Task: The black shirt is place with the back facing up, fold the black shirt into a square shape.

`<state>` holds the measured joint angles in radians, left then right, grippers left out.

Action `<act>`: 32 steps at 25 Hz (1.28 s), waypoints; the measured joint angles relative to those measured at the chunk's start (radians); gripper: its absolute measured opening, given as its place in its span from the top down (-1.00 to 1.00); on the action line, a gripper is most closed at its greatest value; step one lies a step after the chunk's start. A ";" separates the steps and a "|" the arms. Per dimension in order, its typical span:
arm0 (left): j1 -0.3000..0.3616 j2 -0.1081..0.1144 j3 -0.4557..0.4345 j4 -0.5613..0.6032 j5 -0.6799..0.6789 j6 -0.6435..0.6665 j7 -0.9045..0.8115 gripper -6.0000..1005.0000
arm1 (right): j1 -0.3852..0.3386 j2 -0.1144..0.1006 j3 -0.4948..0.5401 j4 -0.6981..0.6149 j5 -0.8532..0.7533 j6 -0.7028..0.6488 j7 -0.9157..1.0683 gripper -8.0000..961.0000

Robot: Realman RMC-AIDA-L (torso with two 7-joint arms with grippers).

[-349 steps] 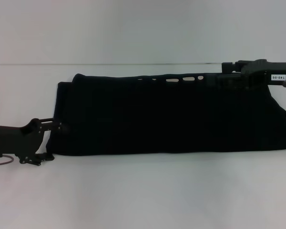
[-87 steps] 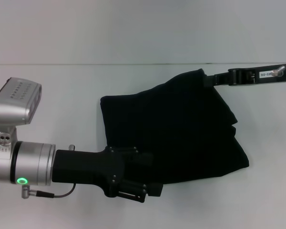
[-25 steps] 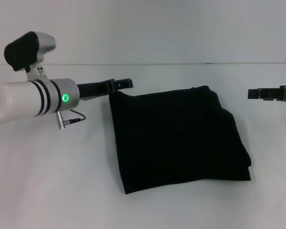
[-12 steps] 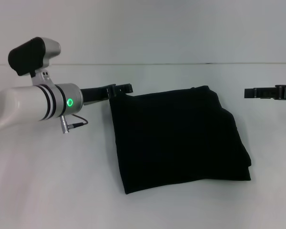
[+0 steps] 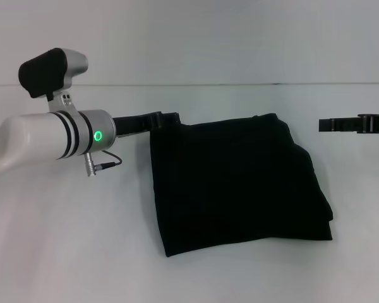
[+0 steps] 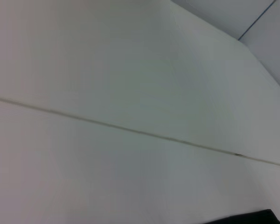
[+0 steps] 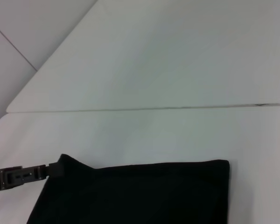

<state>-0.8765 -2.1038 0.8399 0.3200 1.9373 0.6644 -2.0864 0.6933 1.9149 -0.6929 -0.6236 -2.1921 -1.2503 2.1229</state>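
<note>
The black shirt (image 5: 240, 183) lies folded into a rough square in the middle of the white table (image 5: 82, 252), plain side up. My left gripper (image 5: 172, 117) is at the shirt's far left corner and is still open there. In the right wrist view the same gripper (image 7: 49, 170) meets the slightly lifted corner of the shirt (image 7: 140, 196). My right gripper (image 5: 322, 125) hovers level with the shirt's far edge, a short gap to its right, open and empty.
The left arm's silver wrist (image 5: 82, 134) with a green light and a dangling cable reaches in from the left. The table's back edge (image 5: 240, 84) runs along the wall behind the shirt. Bare table surrounds the shirt.
The long flat shirt has been folded over into a square, and the right gripper let go. In the last second the left gripper nudged the corner slightly right and the right gripper crept left.
</note>
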 joint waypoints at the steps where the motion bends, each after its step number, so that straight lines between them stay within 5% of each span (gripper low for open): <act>1: 0.004 -0.007 -0.001 0.010 -0.002 -0.002 0.010 -0.72 | 0.000 0.000 -0.003 0.000 0.000 0.004 0.000 -0.59; 6: 0.021 -0.030 -0.001 0.046 -0.003 -0.013 0.018 -0.36 | 0.000 0.003 -0.014 0.002 0.000 0.020 0.000 -0.58; 19: 0.004 -0.020 -0.001 0.041 0.000 -0.017 0.014 0.77 | 0.001 0.014 -0.018 0.005 0.000 0.028 0.000 -0.59; 32: -0.078 0.009 0.008 0.031 0.005 -0.001 0.009 0.95 | -0.002 0.020 -0.019 0.030 0.000 0.046 -0.009 -0.58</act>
<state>-0.9546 -2.0953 0.8483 0.3512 1.9420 0.6632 -2.0776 0.6917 1.9348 -0.7121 -0.5933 -2.1921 -1.2039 2.1137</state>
